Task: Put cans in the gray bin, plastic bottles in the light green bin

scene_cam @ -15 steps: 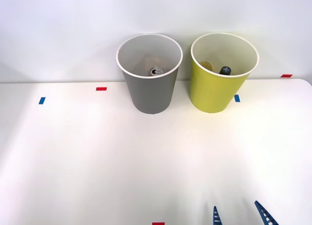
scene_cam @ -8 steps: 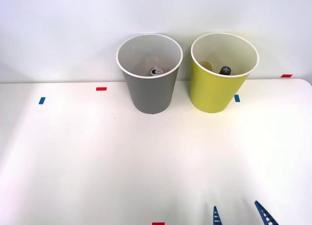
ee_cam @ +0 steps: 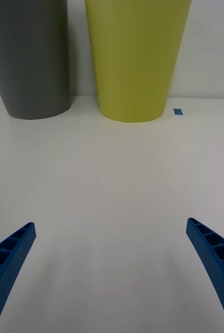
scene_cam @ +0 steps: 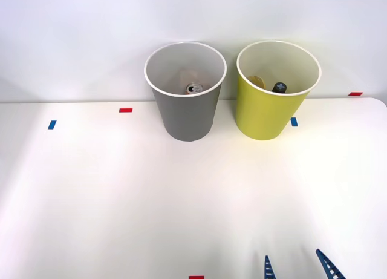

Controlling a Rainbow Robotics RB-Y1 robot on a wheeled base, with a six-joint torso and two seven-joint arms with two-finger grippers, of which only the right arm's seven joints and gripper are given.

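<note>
Nothing has shifted across the last second: the 3 front views match one another, fingertips and bins alike. Nearest the camera, at about 5 o'clock in the front view, the right gripper hangs just above the white table with its jaws spread wide and holding nothing; the wrist view shows the 2 blue ribbed fingers well apart over bare tabletop. A red tape mark sits at 6 o'clock on the near edge.

Farther off, at 12 o'clock, the gray bin stands upright with 1 can lying at its bottom, silver top up. Just beside it, toward 1 o'clock, the light green bin holds a yellow-labelled bottle and a dark-capped bottle leaning inside. The 2 bins stand close but apart. Small blue tape marks and red ones lie near the bins and along the far edge.

No can or bottle lies loose on the visible tabletop, so the stillness reads as a finish: the sorting looks done, with the arm pulled back to rest and each item in its proper bin. If more pieces exist, they lie beyond these views.
</note>
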